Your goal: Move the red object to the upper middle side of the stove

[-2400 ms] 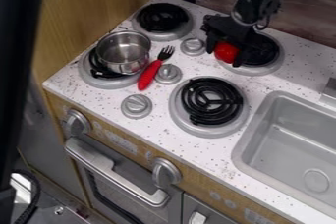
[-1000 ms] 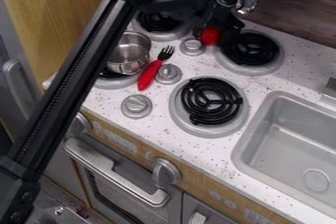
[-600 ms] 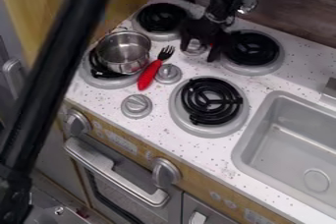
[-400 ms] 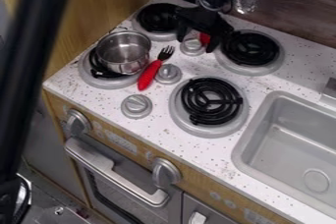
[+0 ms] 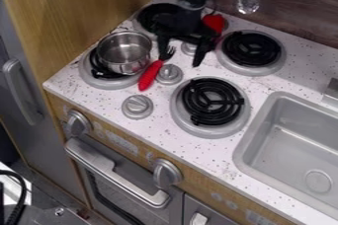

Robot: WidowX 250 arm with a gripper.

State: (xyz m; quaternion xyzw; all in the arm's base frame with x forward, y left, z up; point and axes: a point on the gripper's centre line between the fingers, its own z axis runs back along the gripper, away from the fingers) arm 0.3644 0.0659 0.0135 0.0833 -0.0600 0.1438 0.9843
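Red object (image 5: 214, 22) was at upper edge of table (image 5: 300, 71), between upper-left burner (image 5: 147, 20) and upper-right burner (image 5: 251, 49), partly hidden by claw (image 5: 180, 61). Claw hung wide open, gripping nothing. Red-handled fork (image 5: 150, 75) lay beside metal pot (image 5: 124, 54) on lower-left burner (image 5: 99, 80).

Open claw (image 5: 180, 57) above the stovetop (image 5: 204, 69)

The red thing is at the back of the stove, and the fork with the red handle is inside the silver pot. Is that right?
Not quite. The camera view shows the fork lying next to the silver pot, not inside it. The red thing is at the back of the stove, like you said.
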